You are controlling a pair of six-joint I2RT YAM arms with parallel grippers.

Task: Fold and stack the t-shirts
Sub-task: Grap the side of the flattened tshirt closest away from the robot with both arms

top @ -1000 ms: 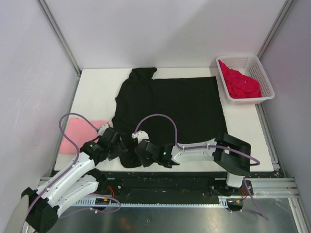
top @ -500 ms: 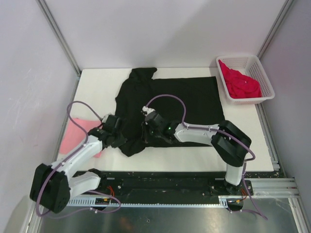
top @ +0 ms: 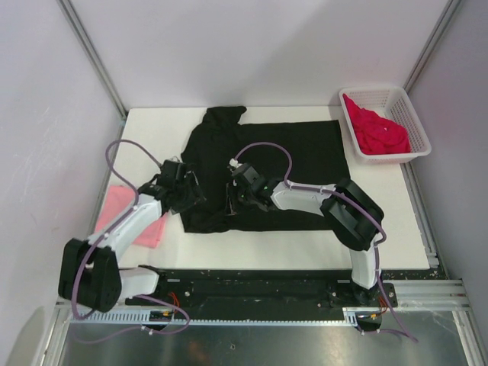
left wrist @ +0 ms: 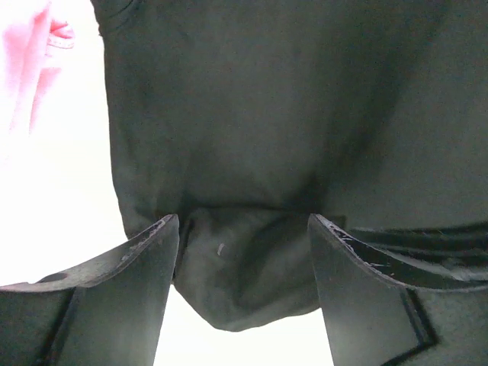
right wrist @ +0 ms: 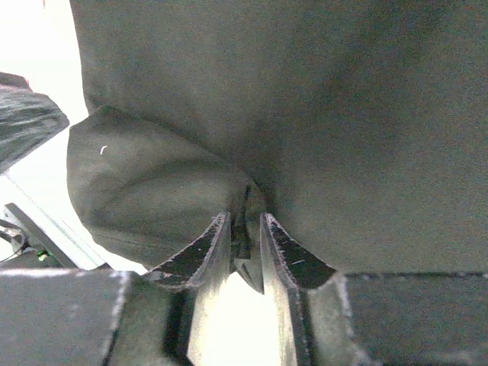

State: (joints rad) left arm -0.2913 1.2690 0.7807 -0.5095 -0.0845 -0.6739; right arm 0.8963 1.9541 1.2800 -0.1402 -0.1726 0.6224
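Observation:
A black t-shirt (top: 297, 160) lies spread in the middle of the white table (top: 152, 130), its near-left part doubled over onto itself. My left gripper (top: 185, 197) hovers over that doubled part, open wide, with a loose bulge of black cloth (left wrist: 252, 282) between its fingers, not pinched. My right gripper (top: 232, 201) sits just to its right, jaws only narrowly open with a thin fold of the black t-shirt (right wrist: 343, 114) between them. A light pink t-shirt (top: 122, 207) lies at the table's left edge. A crimson-red t-shirt (top: 377, 133) is bunched in the basket.
The white lattice basket (top: 375, 92) stands at the back right corner. Grey walls and metal posts close in the table on three sides. Purple cables loop above both arms. Pink cloth (left wrist: 27, 69) shows at the upper left of the left wrist view.
Both grippers carried the black t-shirt's near-left part away from the near edge and over its body. The left jaws have sprung wide open, letting go; the right jaws have parted slightly.

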